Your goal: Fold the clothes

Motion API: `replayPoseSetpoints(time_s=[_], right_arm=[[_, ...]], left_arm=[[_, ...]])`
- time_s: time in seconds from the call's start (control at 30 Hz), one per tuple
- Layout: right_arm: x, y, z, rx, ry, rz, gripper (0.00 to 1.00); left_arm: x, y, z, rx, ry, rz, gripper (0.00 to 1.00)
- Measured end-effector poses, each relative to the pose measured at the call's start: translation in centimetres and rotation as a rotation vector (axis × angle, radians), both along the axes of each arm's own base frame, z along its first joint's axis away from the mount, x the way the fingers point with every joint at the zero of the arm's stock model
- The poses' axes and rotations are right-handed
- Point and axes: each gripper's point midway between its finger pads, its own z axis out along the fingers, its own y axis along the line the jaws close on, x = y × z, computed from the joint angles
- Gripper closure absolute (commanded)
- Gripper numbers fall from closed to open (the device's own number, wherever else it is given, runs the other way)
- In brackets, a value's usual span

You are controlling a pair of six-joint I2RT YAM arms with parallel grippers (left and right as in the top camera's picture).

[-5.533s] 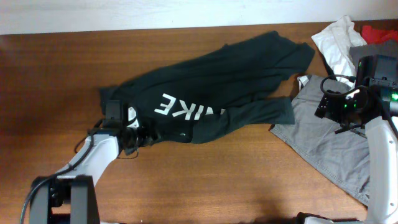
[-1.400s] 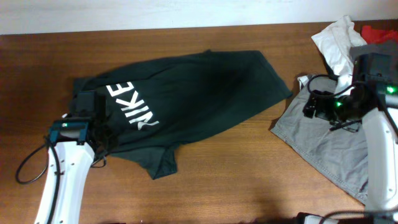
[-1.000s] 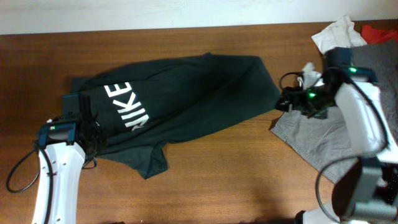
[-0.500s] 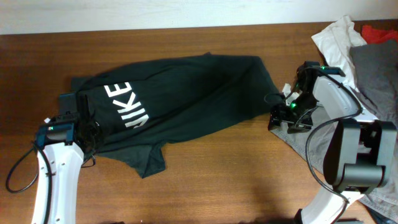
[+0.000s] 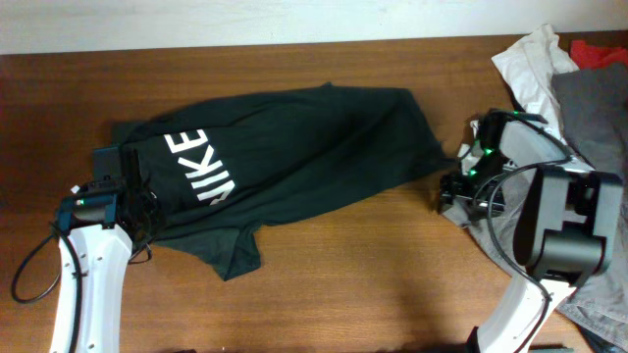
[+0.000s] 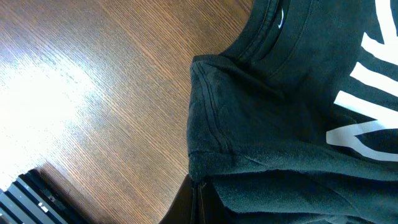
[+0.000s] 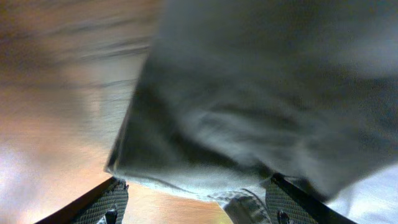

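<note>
The black T-shirt lies spread across the middle of the table, its white NIKE lettering turned sideways near the left end. My left gripper is at the shirt's left edge. In the left wrist view its jaws are shut on a fold of the black fabric just below the collar. My right gripper is right of the shirt, apart from it, at the left edge of the grey garment. Its fingers stand wide open with the grey hem lying between them.
A white garment, a dark grey one and something red are piled at the back right corner. Bare wooden table runs along the front. The right arm's base stands at the right.
The left gripper dragged the shirt leftwards and has held still for the last second. The right arm swung left to the grey garment's left edge, then shifted slightly right.
</note>
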Motion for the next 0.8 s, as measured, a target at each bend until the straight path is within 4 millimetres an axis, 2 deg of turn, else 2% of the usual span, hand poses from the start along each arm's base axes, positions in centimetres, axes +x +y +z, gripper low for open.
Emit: replayPoseSetpoints(time_s=[0.13,0.33,0.43,0.57,0.7,0.8], right_arm=[[0.7,-5.2,-0.4,-0.150,-0.034,-0.152,0.24],[2.2,-12.6,0.1,-0.277,-0.097,-0.386,0.28],[2.1,-16.3,1.3,-0.364,-0.086,-0.497,0.27],[2.7,-20.4,4.3,-0.457,-0.131,-0.617,0.27],[2.5,-21.6,5.0,-0.463,-0.145,-0.655,0.27],[3.1,-20.5,4.7,-0.379,-0.162,-0.618,0.27]], left_arm=[[0.0,0.0,0.0,0.000,0.000,0.000,1.00],[0.0,0.0,0.0,0.000,0.000,0.000,1.00],[0.0,0.0,0.0,0.000,0.000,0.000,1.00],[0.0,0.0,0.0,0.000,0.001,0.000,1.00],[0.0,0.0,0.0,0.000,0.001,0.000,1.00],[0.0,0.0,0.0,-0.001,0.001,0.000,1.00]])
